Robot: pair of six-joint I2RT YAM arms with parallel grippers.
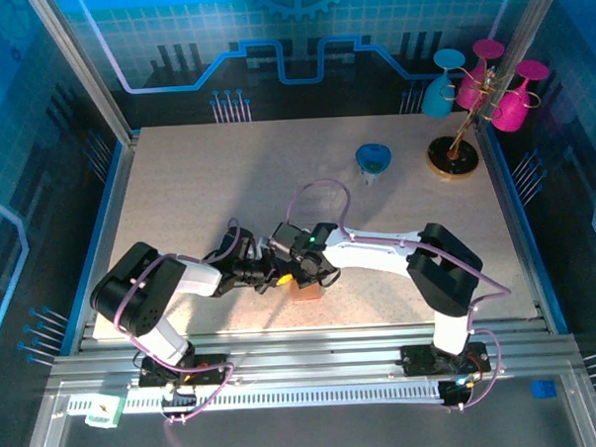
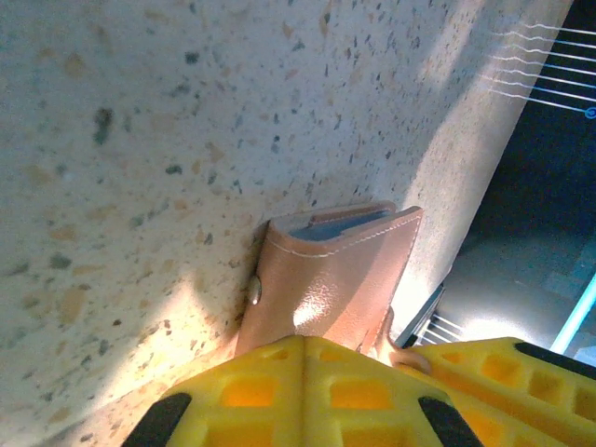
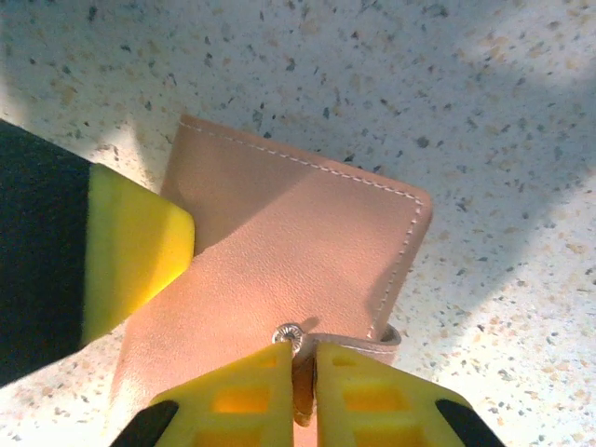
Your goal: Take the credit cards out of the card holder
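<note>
The speckled beige worktop (image 1: 198, 188) is fenced by a metal frame. The left arm (image 1: 172, 283) and the right arm (image 1: 378, 250) reach inward from the near edge and meet close to the middle of the near side. At the far right corner a wooden stand (image 1: 451, 157) carries one cyan glass (image 1: 441, 89) and magenta glasses (image 1: 511, 105). Just left of the stand, a blue cup (image 1: 373, 159) sits on the worktop, well apart from the arms.

The card holder (image 3: 298, 242) lies folded shut on the worktop between the two wrists, near the front edge, with its tan stitched outside facing up. At one open end a pale grey-blue lining (image 2: 335, 222) shows between the covers.

The left pincer (image 2: 303, 340) is fully closed, its yellow fingers pressed together with no gap, and it lies against the card holder's left edge. No leather is pinched there. The right pincer (image 3: 304, 349) has its jaws drawn in on the card holder's small closing strap (image 3: 386, 343), with the tan tab caught between the tips. A round metal snap stud (image 3: 289, 335) sits just beside its left fingertip.
</note>
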